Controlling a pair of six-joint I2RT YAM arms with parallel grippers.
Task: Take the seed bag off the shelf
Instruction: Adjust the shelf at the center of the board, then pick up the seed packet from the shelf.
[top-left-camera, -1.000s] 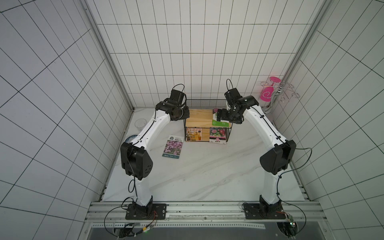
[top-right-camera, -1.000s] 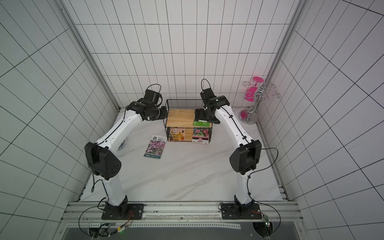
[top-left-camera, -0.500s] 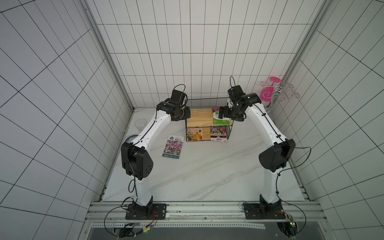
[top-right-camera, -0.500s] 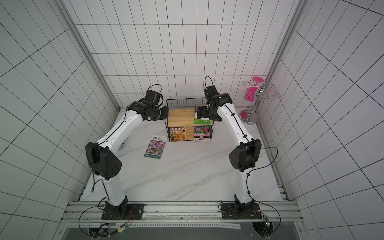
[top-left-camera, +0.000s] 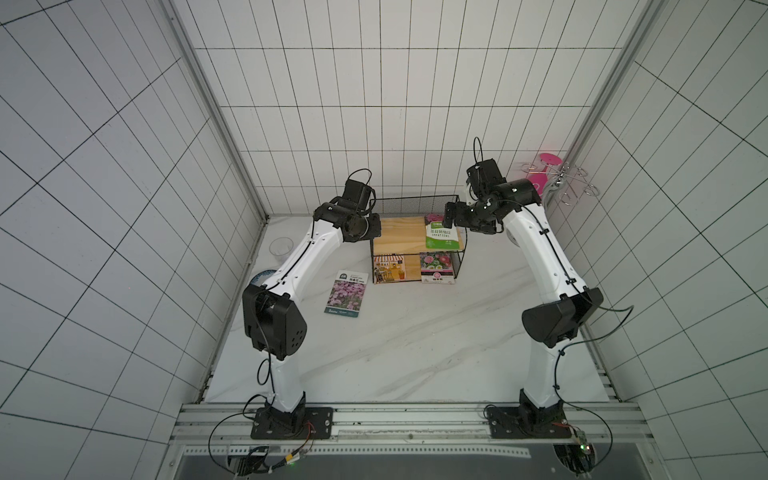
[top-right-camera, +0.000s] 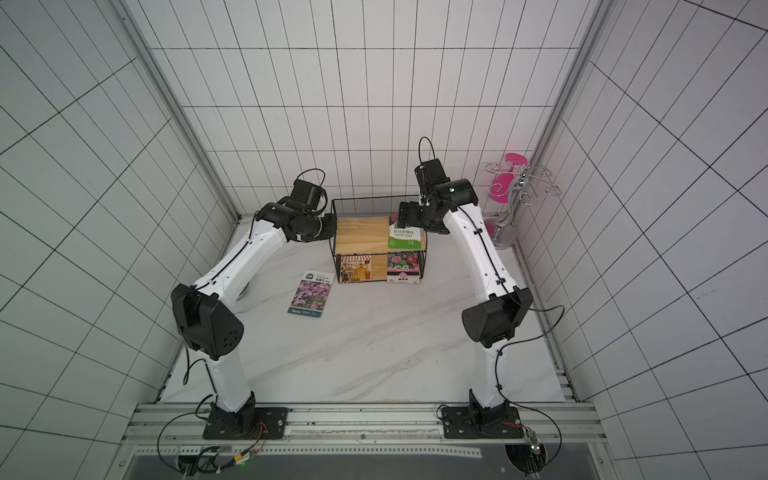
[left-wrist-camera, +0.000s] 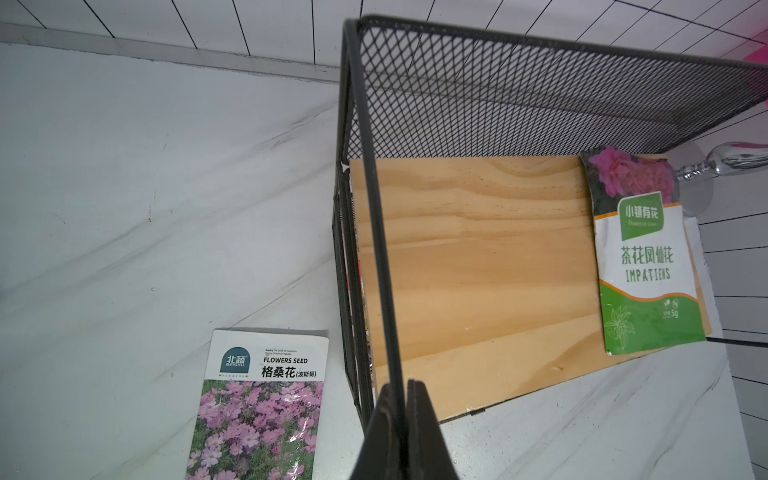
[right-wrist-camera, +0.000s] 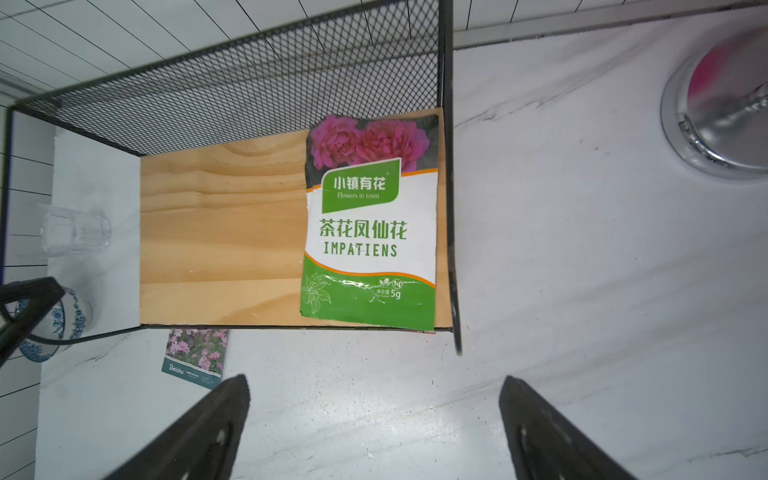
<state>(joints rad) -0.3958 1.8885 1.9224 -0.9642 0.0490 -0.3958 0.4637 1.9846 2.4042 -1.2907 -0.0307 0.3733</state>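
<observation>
The shelf (top-left-camera: 399, 235) is a black wire rack with a mesh back and two wooden boards, standing at the back of the table. A green and white seed bag (top-left-camera: 441, 237) marked IMPATIENS lies flat on the right end of its top board (right-wrist-camera: 224, 232). In the wrist views this seed bag (right-wrist-camera: 370, 232) (left-wrist-camera: 648, 266) shows in full. My left gripper (left-wrist-camera: 402, 388) is shut on the top wire rail (left-wrist-camera: 376, 232) at the shelf's left end. My right gripper (right-wrist-camera: 376, 380) hangs open above the shelf's right end, holding nothing, in both top views (top-left-camera: 451, 216) (top-right-camera: 405, 214).
Two more seed bags (top-left-camera: 388, 269) (top-left-camera: 435, 266) stand on the lower board. A purple-flower bag (top-left-camera: 347, 293) lies on the table left of the shelf. A chrome stand with pink glasses (top-left-camera: 548, 183) is at the back right. A clear glass (top-left-camera: 280, 247) and a blue-patterned bowl (right-wrist-camera: 54, 328) sit at the left.
My right gripper has drawn up and back over the shelf's right end, still open. The left arm has barely moved and stays on the rail.
</observation>
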